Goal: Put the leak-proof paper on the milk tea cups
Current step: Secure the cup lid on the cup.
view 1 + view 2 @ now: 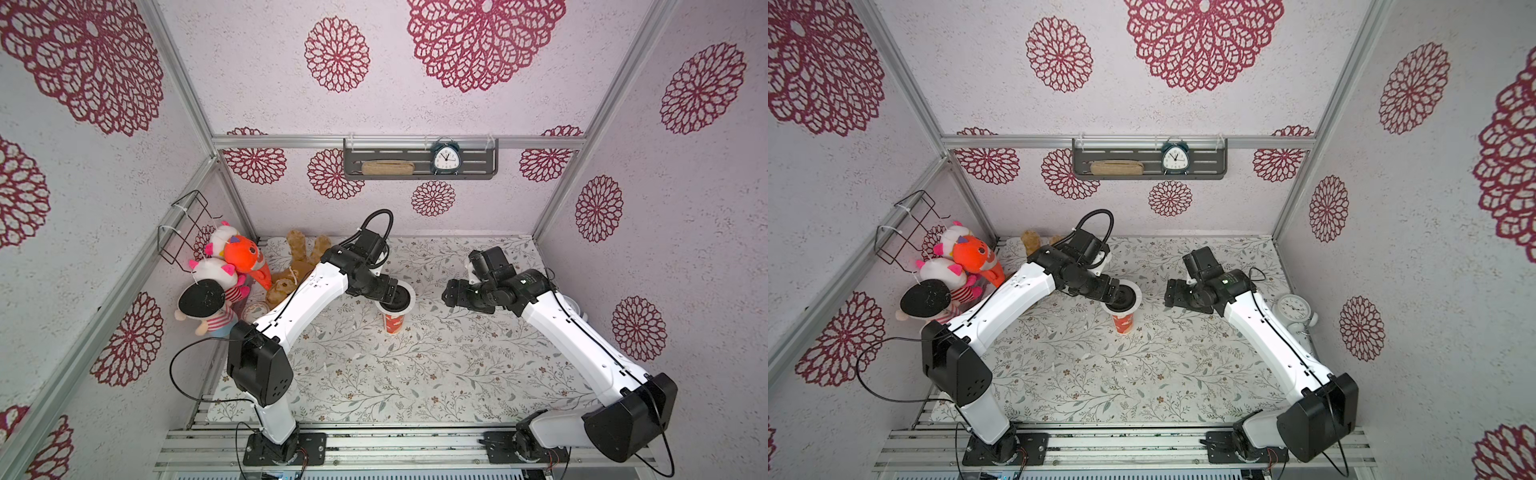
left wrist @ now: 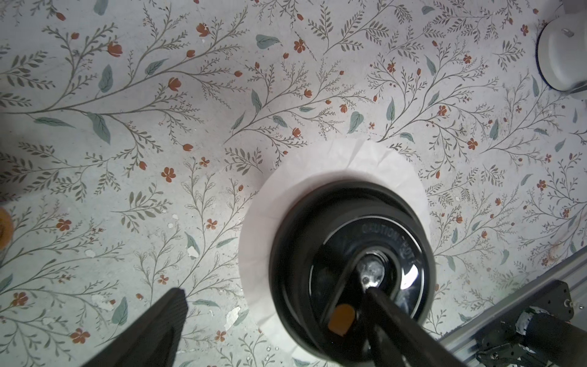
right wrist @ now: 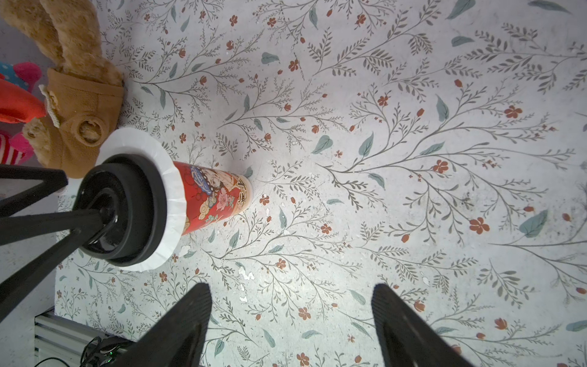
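I see the cup (image 1: pixel 391 323) standing up near the middle of the table (image 1: pixel 415 374). The paper (image 2: pixel 317 165) lies on top of the cup. Its white edge sticks out all around the rim and droops a little. A black lid (image 2: pixel 317 222) sits on the paper, so the paper is between the lid and the cup.

My left gripper (image 2: pixel 273 290) is right over the cup. It is open and it is not holding anything. One finger (image 2: pixel 397 317) touches the dip in the middle of the lid. The other finger hangs out past the edge of the paper, over the table.

My right gripper (image 3: pixel 292 286) is wide open too, with nothing in it. It hangs over the bare table, off to the side of the cup.

I think the main job is done, because the paper is on the cup. I cannot tell if the lid is pushed down all the way. What I think is left is small: maybe press the lid snug, then lift my left arm away without bumping the cup.
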You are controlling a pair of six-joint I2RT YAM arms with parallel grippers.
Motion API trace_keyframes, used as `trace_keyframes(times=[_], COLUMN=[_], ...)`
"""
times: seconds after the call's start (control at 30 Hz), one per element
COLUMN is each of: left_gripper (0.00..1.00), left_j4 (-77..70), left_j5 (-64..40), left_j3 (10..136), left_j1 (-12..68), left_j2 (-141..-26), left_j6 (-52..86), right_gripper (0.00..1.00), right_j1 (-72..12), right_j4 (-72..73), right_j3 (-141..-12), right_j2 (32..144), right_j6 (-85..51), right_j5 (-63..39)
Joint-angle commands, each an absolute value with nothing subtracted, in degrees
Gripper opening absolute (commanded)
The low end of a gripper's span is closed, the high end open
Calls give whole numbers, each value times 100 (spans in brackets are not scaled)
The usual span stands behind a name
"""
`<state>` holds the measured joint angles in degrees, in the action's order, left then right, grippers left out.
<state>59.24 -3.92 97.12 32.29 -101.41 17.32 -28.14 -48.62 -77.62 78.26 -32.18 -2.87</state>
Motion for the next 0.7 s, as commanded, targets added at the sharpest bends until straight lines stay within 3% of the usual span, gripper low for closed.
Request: trace_keyframes(times=[0.0,0.67], left_gripper=[91,89], left_j4=[5792,6024], left_j5=[-317,-187], left_j3=[9812,9762], left_j1=[3276,3270], left_j2=[-10198,-10421], left_j6=[1688,1692], right_gripper=[82,80], right_j1=[-2771,-2774], right_j4=[-4821,-4736], right_j3=[-7774,-7648], right_j2=[7629,7797], right_j6=[-3240,-3148], right_j5=[-328,-616])
